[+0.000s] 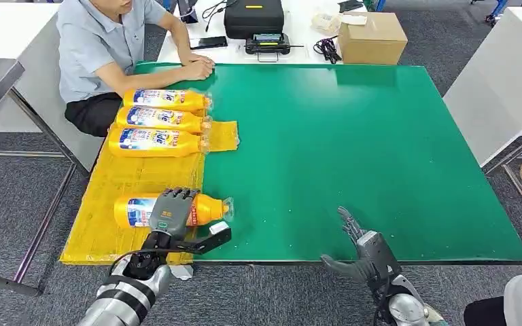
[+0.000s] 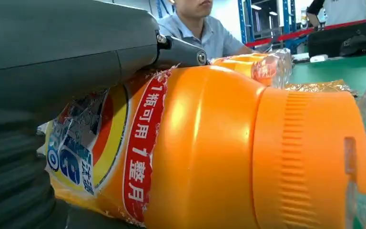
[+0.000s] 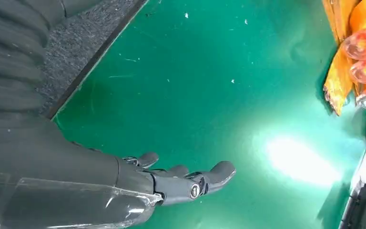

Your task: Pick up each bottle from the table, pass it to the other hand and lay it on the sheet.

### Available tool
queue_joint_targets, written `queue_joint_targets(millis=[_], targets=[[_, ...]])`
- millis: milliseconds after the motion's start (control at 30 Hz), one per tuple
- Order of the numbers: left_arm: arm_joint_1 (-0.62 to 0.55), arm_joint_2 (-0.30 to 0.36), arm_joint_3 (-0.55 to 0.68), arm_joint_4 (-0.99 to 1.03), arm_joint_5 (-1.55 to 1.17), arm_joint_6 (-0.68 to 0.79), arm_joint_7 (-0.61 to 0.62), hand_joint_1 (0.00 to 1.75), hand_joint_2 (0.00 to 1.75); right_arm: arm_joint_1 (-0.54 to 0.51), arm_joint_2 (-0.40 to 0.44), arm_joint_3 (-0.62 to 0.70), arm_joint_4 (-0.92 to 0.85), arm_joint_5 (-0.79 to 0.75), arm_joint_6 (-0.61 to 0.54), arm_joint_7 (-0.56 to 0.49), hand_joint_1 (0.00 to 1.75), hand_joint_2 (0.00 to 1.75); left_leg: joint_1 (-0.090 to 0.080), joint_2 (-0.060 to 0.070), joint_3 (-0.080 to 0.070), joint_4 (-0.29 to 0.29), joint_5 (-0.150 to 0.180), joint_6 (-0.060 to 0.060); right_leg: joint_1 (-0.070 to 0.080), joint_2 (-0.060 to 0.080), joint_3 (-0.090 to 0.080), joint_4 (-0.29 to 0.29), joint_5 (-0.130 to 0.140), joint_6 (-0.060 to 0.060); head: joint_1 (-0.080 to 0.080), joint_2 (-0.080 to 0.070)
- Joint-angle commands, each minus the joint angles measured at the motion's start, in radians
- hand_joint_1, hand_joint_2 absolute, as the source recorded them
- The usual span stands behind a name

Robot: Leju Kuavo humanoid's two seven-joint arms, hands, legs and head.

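A: The left hand point(image 1: 171, 212) lies over the fourth bottle point(image 1: 207, 208), fingers draped across the label, thumb point(image 1: 212, 239) stretched out along the near side. Is that a grip?

B: It looks like one from the left wrist view, where the palm and a finger press against the bottle's point(image 2: 209, 148) body. Whether the thumb is touching, I cannot tell. The bottle is held above the near part of the yellow sheet point(image 1: 102, 224), its neck reaching out over the green mat point(image 1: 380, 156).

A: Why there, apart from the others?

B: Three bottles point(image 1: 156, 121) already lie side by side at the far end of the sheet, just beside one another. My guess is that this one is being laid down as the next in the row, with a bare stretch of sheet left between.

A: And its direction?

B: Long axis across the table, parallel to the other three. Clear cap point(image 1: 227, 206) toward the robot's right, base toward its left, the same heading as the rest.

A: The right hand point(image 1: 360, 248)?

B: Open and holding nothing, fingers spread and slightly curled, at the near edge of the mat, well apart from the bottle. In its wrist view the fingers point(image 3: 190, 179) hang above bare green.

A: The person point(image 1: 109, 47) at the far corner?

B: Seated, a hand resting on the mat's edge near the row.
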Motion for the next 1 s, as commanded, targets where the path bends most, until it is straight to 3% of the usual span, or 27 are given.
queue_joint_targets(millis=[33, 100, 133, 167, 667, 1000], targets=[[-0.083, 0.021, -0.020, 0.169, 0.028, -0.044, -0.005, 1.69, 1.75, -0.044, 0.026, -0.021, 0.075, 0.004, 0.002, 0.006, 0.00, 1.75, 0.001, 0.003, 0.004, -0.001, -0.002, -0.002, 0.002, 0.002, 0.004, -0.001, -0.001, -0.003, 0.000, 0.000], [-0.085, 0.019, -0.016, 0.177, 0.043, -0.050, -0.015, 1.62, 1.75, -0.044, 0.028, -0.022, 0.076, 0.004, 0.001, 0.006, 0.00, 1.75, 0.002, 0.003, 0.005, 0.000, -0.002, -0.003, 0.002, 0.003, 0.005, -0.001, -0.001, -0.003, 0.000, 0.000], [-0.088, 0.017, -0.014, 0.185, 0.054, -0.058, -0.020, 1.27, 1.75, -0.045, 0.029, -0.023, 0.077, 0.005, 0.000, 0.006, 0.00, 1.75, 0.002, 0.004, 0.005, 0.000, -0.002, -0.003, 0.002, 0.003, 0.005, -0.001, -0.001, -0.003, 0.000, 0.000], [-0.101, 0.011, -0.023, 0.237, 0.109, -0.175, -0.030, 0.00, 1.75, -0.040, 0.040, -0.030, 0.071, 0.011, 0.002, 0.012, 0.00, 1.75, 0.001, 0.002, 0.004, -0.001, -0.001, -0.002, 0.001, 0.002, 0.003, -0.001, 0.000, -0.002, 0.000, 0.000], [-0.096, 0.029, -0.056, 0.279, 0.155, -0.353, -0.018, 0.00, 1.75, -0.042, 0.060, -0.061, 0.085, 0.026, -0.001, 0.017, 0.00, 1.75, 0.000, 0.004, 0.020, -0.002, -0.001, -0.002, 0.001, 0.004, 0.019, -0.002, 0.000, -0.003, 0.000, 0.000], [-0.083, 0.031, -0.057, 0.283, 0.167, -0.364, -0.026, 0.00, 1.75, -0.046, 0.065, -0.065, 0.098, 0.028, -0.001, 0.017, 0.00, 1.75, 0.000, 0.006, 0.024, -0.004, -0.001, -0.003, 0.001, 0.005, 0.022, -0.003, 0.001, -0.004, 0.000, 0.000]])
